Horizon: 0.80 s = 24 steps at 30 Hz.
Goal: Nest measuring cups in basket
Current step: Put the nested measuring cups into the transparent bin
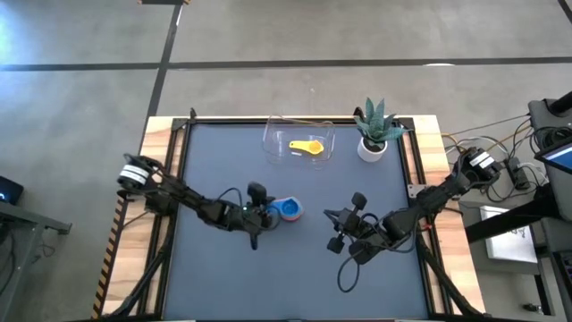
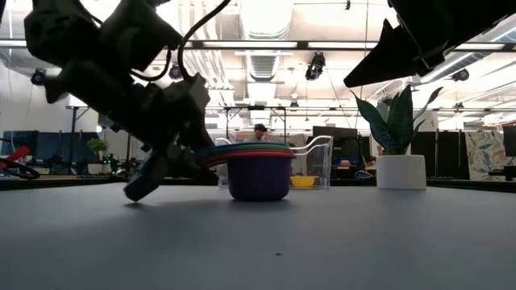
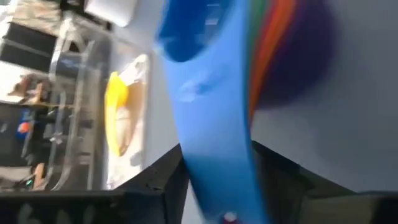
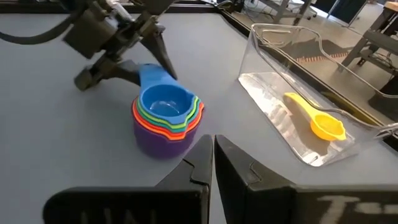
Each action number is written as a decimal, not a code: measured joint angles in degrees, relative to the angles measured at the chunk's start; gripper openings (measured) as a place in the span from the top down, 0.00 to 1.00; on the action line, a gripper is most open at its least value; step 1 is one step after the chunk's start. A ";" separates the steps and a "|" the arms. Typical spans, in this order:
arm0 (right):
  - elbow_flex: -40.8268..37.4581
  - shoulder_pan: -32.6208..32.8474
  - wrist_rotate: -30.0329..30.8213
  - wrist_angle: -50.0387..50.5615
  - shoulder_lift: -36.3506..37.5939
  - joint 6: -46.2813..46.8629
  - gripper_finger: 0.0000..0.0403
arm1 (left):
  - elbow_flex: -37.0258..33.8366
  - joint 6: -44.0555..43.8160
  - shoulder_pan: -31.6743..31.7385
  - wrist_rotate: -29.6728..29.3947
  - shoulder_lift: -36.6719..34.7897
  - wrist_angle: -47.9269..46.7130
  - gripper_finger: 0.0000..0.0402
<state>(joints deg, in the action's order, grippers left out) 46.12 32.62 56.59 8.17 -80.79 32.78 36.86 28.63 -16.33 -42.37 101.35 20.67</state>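
Letting go of the blue cup's handle [image 4: 149,73], the left gripper [image 1: 266,215] sits at the table's middle, its fingers opening on either side of that handle, as the left wrist view confirms. The blue cup [image 4: 165,103] tops a nested stack [image 4: 166,124] standing on the table [image 1: 214,277], with green, orange, red and purple rims visible beneath it; a teal layer cannot be confirmed. The basket [image 1: 298,140] stands at the far edge, well apart from the stack, holding only the yellow cup [image 1: 308,148]. The right gripper [image 1: 340,229] waits to the right of the stack, fingers pressed together. Judgement: nesting is largely done, but the stack remains outside the basket and the yellow cup is not yet joined.
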 joint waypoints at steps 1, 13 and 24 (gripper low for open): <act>-0.02 -0.01 0.00 0.02 0.00 -0.01 0.98 | 0.55 -0.18 -0.35 0.42 -0.28 -1.98 0.64; 0.20 -0.02 -0.01 0.04 0.00 -1.00 0.98 | 6.54 -14.94 -1.31 10.92 -12.54 -33.70 0.50; 0.14 -0.02 -0.66 0.04 0.00 -2.05 0.98 | 10.74 -2.56 11.24 21.70 -32.19 -32.57 0.48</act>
<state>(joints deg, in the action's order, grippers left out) 46.26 32.60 55.93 8.21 -80.79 30.73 47.60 26.08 -5.09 -20.67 69.16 -11.89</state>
